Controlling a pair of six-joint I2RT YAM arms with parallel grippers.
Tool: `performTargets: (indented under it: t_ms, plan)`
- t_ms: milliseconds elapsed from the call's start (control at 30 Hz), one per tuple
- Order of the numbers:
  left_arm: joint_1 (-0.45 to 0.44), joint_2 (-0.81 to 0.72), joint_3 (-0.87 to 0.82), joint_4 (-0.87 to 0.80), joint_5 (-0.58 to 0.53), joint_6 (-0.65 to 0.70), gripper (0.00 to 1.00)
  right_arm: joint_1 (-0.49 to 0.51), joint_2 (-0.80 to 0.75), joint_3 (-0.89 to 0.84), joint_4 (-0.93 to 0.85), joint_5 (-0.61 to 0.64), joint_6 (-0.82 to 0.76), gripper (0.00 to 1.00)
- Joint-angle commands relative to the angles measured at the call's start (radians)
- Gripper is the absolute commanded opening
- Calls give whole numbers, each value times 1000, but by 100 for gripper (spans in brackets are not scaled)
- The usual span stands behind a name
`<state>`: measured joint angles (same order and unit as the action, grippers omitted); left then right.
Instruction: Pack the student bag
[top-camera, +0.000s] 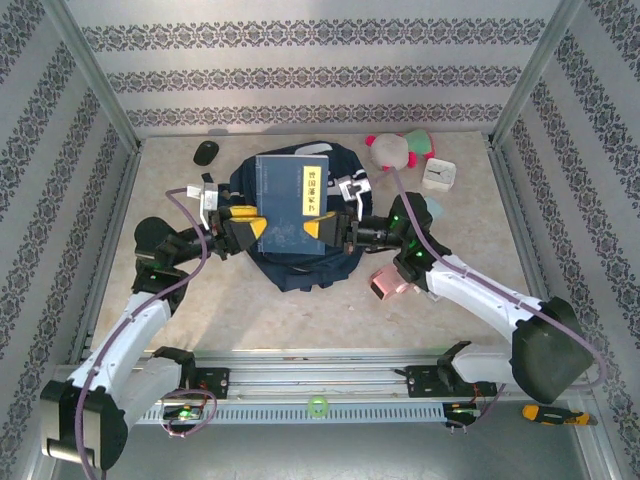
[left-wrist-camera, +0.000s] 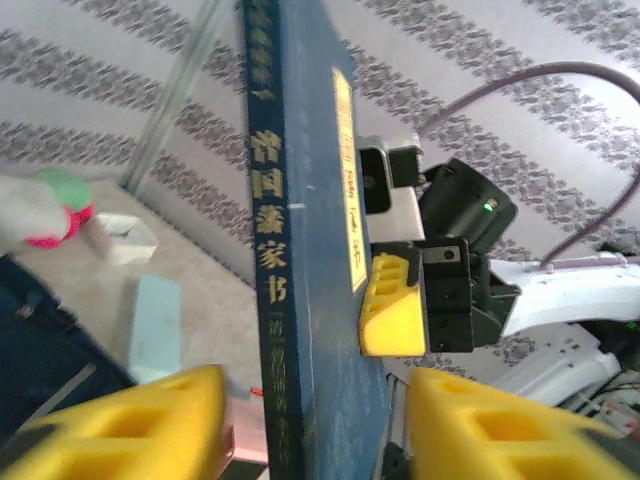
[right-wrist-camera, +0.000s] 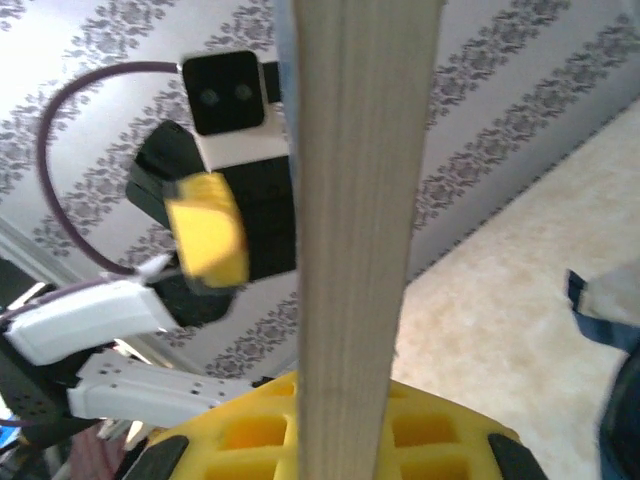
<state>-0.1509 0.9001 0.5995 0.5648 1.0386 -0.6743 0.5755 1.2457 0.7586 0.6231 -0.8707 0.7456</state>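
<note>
A dark blue hardback book (top-camera: 290, 205) with a yellow title label is held flat above the student bag (top-camera: 300, 272), a navy backpack lying mid-table. My right gripper (top-camera: 322, 228) is shut on the book's right edge; in the right wrist view the pale page edge (right-wrist-camera: 360, 200) runs up between its yellow fingers (right-wrist-camera: 250, 435). My left gripper (top-camera: 255, 228) is at the book's left edge. In the left wrist view its jaws (left-wrist-camera: 315, 425) are open, straddling the spine (left-wrist-camera: 270, 250) with a small gap on each side.
A black mouse (top-camera: 206, 152) lies at the back left. A plush toy (top-camera: 395, 148) and a white clock (top-camera: 440, 175) are at the back right. A pink object (top-camera: 385, 283) lies right of the bag, under the right arm.
</note>
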Motion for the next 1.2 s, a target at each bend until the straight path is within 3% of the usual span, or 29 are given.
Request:
performTargets:
  t_ms: [0,167,367,567,767,867,967,1033,1100,1167]
  plan:
    - [-12,-81,107,-431,-114,359,65,-18,-122,-64,-83,101,-257,0]
    - [-46,-125,223,-831,-212,804,69,16,-221,-34,-590,387,-781,0]
    - [-194,-60,332,-1146,-336,1210,73,78,-198,5,-854,514,-1215,0]
    - [-333,55,382,-1223,-460,1296,79,148,-149,46,-890,509,-1304,0]
    - [-402,128,380,-1184,-484,1296,79,180,-107,76,-892,496,-1306,0]
    - [-409,134,368,-1154,-467,1290,65,181,-107,85,-899,471,-1305,0]
    - [-409,128,358,-1132,-430,1264,32,167,-125,81,-889,445,-1285,0]
    - [-406,104,321,-1074,-418,1229,5,117,-161,52,-839,355,-1239,15]
    - [-386,63,259,-958,-366,1167,0,41,-212,-10,-748,232,-1161,40]
    - [-367,39,223,-860,-301,1084,0,-48,-259,-75,-659,111,-1071,50]
